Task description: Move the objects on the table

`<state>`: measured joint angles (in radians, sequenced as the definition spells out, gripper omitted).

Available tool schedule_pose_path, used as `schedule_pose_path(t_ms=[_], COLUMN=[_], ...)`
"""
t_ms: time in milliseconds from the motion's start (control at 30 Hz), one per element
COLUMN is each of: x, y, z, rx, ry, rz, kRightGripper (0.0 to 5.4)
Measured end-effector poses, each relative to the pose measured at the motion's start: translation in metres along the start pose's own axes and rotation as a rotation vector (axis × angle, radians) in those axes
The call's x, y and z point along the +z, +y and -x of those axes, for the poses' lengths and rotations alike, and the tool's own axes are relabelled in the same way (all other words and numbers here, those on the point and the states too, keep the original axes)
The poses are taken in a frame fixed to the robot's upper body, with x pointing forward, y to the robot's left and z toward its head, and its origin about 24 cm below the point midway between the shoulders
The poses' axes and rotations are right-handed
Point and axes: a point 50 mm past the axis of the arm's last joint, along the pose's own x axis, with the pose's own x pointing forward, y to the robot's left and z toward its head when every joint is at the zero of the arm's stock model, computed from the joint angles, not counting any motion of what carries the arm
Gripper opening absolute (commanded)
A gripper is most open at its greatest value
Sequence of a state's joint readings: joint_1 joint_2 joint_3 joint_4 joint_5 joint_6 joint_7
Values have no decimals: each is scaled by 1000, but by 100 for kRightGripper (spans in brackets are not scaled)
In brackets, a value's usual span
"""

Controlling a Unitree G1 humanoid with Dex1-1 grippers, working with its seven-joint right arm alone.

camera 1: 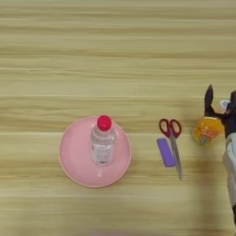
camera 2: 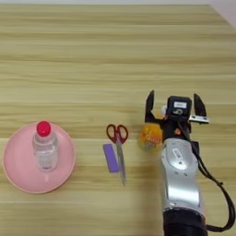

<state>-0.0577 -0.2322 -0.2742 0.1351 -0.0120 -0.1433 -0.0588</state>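
Note:
A small orange juice bottle [camera 2: 150, 135] rests on the table [camera 2: 115, 60], partly hidden under my right gripper [camera 2: 174, 105]; its cap does not show. The gripper is open, its two black fingers [camera 2: 150, 103] spread wide, and the left finger stands just above the bottle. Left of the bottle lie red-handled scissors [camera 2: 118, 138], blades pointing toward me. A small purple block [camera 2: 110, 157] lies right beside the blades. In the left eye view the bottle [camera 1: 207, 130] and the gripper [camera 1: 221, 102] sit at the right edge.
At the left, a pink plate [camera 2: 64, 170] holds an upright clear bottle [camera 2: 44, 150] with a red cap. My silver forearm [camera 2: 180, 184] comes up from the bottom edge. A black cable [camera 2: 216, 184] loops to its right.

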Motion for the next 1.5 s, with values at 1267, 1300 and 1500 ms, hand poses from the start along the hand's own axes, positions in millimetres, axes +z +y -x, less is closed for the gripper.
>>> schedule_pose_path(t_ms=[1267,1300,1500], x=[25,22,9], y=[41,42,44], z=[57,58,60], rx=[319,329,364], ry=[-112,-102,-56], rz=[50,53,71], kRightGripper=[536,536,536])
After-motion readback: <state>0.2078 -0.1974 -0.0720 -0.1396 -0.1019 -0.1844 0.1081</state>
